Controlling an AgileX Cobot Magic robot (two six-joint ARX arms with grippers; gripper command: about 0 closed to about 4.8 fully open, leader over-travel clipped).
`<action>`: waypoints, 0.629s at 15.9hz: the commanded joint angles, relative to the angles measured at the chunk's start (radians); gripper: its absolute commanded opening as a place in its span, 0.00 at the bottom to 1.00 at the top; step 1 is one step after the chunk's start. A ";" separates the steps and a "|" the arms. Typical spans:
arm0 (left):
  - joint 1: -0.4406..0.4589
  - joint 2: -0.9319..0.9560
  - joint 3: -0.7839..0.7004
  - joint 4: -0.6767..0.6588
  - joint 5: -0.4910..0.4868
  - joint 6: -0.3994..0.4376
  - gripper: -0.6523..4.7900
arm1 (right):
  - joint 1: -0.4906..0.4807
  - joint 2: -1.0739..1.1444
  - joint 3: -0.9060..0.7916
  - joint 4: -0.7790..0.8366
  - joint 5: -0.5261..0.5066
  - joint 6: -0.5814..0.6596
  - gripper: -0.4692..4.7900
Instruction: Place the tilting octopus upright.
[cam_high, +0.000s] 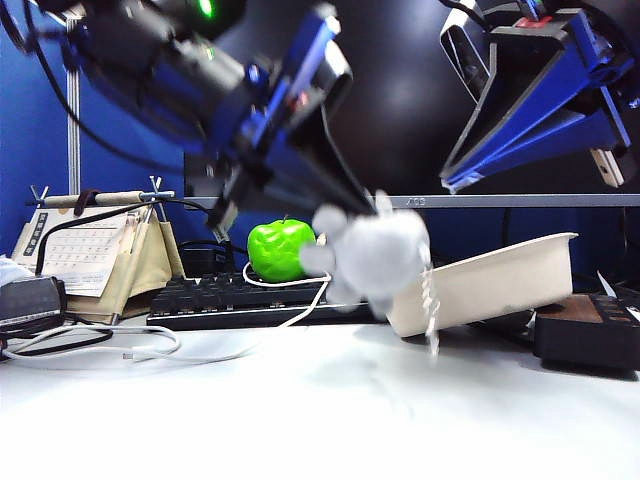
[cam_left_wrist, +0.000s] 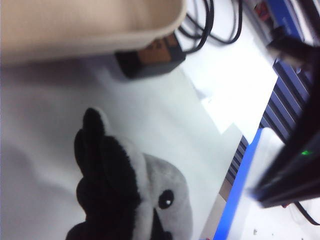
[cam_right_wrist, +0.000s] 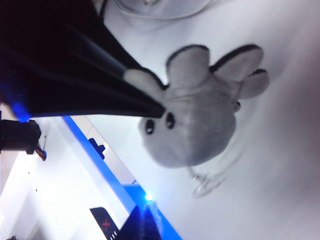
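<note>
As seen from the exterior view, the octopus (cam_high: 378, 252) hangs clear of the white worktop (cam_high: 320, 410), pinched by the left gripper (cam_high: 335, 215), its chain dangling: judged light, soft, compressible. Left wrist view: jaws clenched on its plush body (cam_left_wrist: 150, 200); best taken by the round head. Right wrist view: right gripper's state untold.

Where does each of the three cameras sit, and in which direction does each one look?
Exterior view: low at the table's edge, facing both arms; left claw holds the octopus aloft.
Left wrist view: on the left arm, looking down past its dark fingers at the octopus.
Right wrist view: above, looking down.
All three share the octopus.
</note>
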 joint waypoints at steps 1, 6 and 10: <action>0.000 0.015 0.003 0.014 0.053 -0.021 0.11 | 0.000 -0.003 0.002 -0.033 -0.006 -0.029 0.09; 0.001 0.015 0.003 0.027 0.074 -0.118 0.11 | 0.000 -0.004 0.002 -0.076 -0.006 -0.052 0.09; 0.000 0.032 0.002 0.028 0.099 -0.165 0.11 | 0.000 -0.004 0.002 -0.077 -0.007 -0.051 0.09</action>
